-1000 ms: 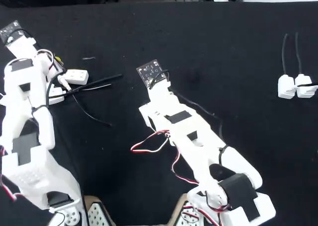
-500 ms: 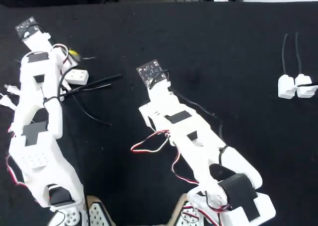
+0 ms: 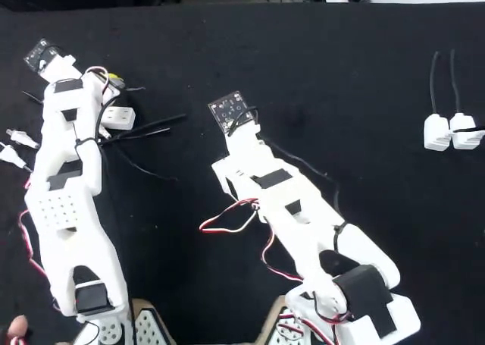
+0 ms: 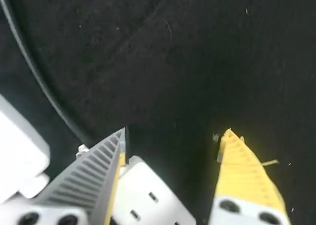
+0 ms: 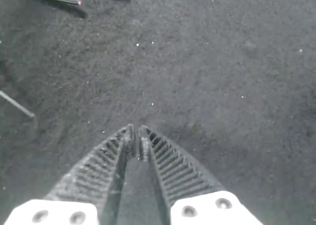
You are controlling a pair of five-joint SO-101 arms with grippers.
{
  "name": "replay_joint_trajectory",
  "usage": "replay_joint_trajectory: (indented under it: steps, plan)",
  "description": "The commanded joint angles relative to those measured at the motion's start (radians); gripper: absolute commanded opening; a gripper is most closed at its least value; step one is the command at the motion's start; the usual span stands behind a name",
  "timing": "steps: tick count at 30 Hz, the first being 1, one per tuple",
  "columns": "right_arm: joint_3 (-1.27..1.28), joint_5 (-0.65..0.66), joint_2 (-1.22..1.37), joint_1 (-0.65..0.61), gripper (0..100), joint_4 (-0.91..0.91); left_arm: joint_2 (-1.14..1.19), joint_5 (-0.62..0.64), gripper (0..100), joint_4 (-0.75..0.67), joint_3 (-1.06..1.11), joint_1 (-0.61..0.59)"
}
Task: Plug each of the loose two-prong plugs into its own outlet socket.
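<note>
Left arm now stretches farther toward 12 o'clock; its gripper [image 4: 175,133], jaws spread, straddles the socket [image 3: 119,117], lying 9-to-3. Right gripper [image 5: 137,136], jaws pressed together, is farther, at 3 o'clock.

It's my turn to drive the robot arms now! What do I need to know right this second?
Left end effector: open, empty, right over a white outlet socket.
Right end effector: shut, empty, above bare table.
One loose plug and a second plug lie by the table's left edge, beside the left arm. Two white corded pieces sit far right; I cannot tell what they are.
Done: nothing plugged in that I can see.
Left: grab each plug and push it into its own socket.
</note>
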Motion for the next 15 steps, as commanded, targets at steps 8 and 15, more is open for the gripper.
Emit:
replay_joint_trajectory:
  steps: [8, 15]
  plan:
    - [-0.004, 0.006, -0.002, -0.018, 1.1, -0.026, 0.029, 0.018, 30, 0.253, -0.228, 0.030]
    - [-0.004, 0.006, -0.002, -0.018, 1.1, -0.026, 0.072, -0.206, 30, 0.448, -0.351, 0.061]
